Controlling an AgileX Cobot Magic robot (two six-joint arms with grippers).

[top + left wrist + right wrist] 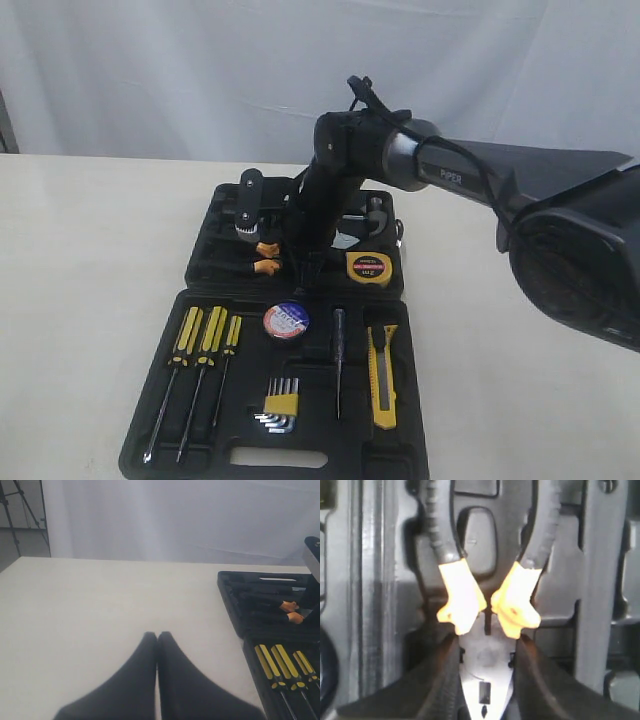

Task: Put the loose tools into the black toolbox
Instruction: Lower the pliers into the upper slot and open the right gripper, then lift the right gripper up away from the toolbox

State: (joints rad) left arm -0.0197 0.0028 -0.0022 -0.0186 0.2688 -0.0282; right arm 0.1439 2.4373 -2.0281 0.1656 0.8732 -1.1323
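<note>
Tabletop of pale cream (80, 300) carries the large flat black plastic toolbox (250, 360), which lies open with both hinged halves face up and its slot handle on the near edge in the exterior view. The dark grey right arm (560, 190) reaches over it from the right and bends down into the far half. The right gripper (486, 645) has its black fingers (440, 685) closed against either side of the bare metal head of the black-and-orange-handled pliers (485, 665). The pliers lie over a moulded recess of that far half; whether they rest in it or hang just above it cannot be told. The left gripper (157, 637) hovers over bare table, clear of the box, fingers pressed together with nothing between them. Three yellow-and-black-handled screwdrivers (205, 345) fill the near half's left recesses, and the yellow-and-black utility knife (382, 377) lies at its right side. The yellow tape measure (368, 267) sits in the far half, just right of the gripper. The black tape roll with a blue-white label (286, 321) lies in the near half close to the hinge, with the hex keys in a yellow holder (280, 405) nearer the handle.
</note>
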